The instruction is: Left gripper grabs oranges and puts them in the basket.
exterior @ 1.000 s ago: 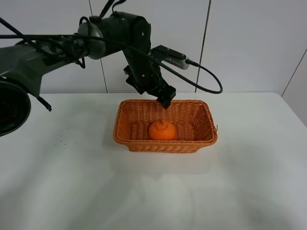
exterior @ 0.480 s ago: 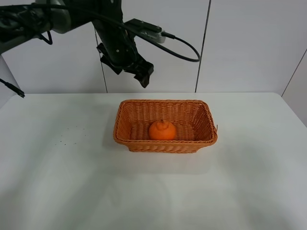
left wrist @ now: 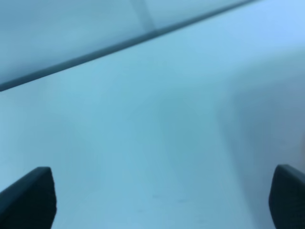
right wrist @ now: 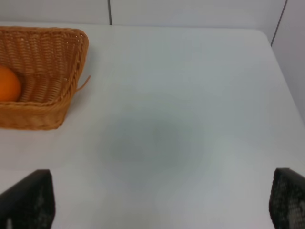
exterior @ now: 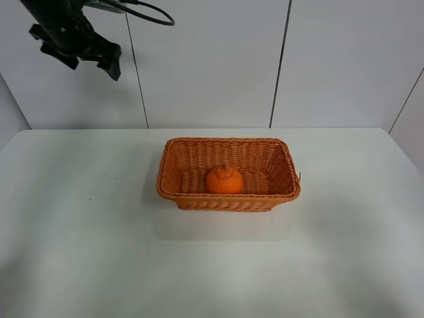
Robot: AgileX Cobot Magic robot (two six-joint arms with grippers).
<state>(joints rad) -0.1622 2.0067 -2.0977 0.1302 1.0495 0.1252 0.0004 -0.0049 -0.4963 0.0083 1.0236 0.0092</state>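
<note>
**Orange in the basket, arm up high: only a careless swing could spoil it**

The orange (exterior: 224, 180) sits on the floor of the basket (exterior: 228, 140), a little left of the middle, knob up, with only wicker around it. The basket stands alone in the middle of the white table (exterior: 79, 252). To my eye the job looks done.

The left claw (exterior: 109, 63) hangs high at the far left in front of the wall, well apart from basket and fruit. Its own camera shows two dark fingers (left wrist: 28, 198) at opposite edges of the picture with only a bare pale surface between them, so it is spread wide and carries nothing. I can't see the right claw (right wrist: 157, 200) from above. Its camera shows its fingers just as wide and just as empty, over bare table, with one end of the basket and a slice of orange in sight.

What worries me is the basket. It looks light and nothing pins it down. If either arm swept low across the table, a finger catching that flared rim could shove or tip it, and a round fruit would roll straight out. The black cable (exterior: 165, 14) looping off the left arm could also snag on a hard turn. A needless second grab at the orange would undo the work.
</note>
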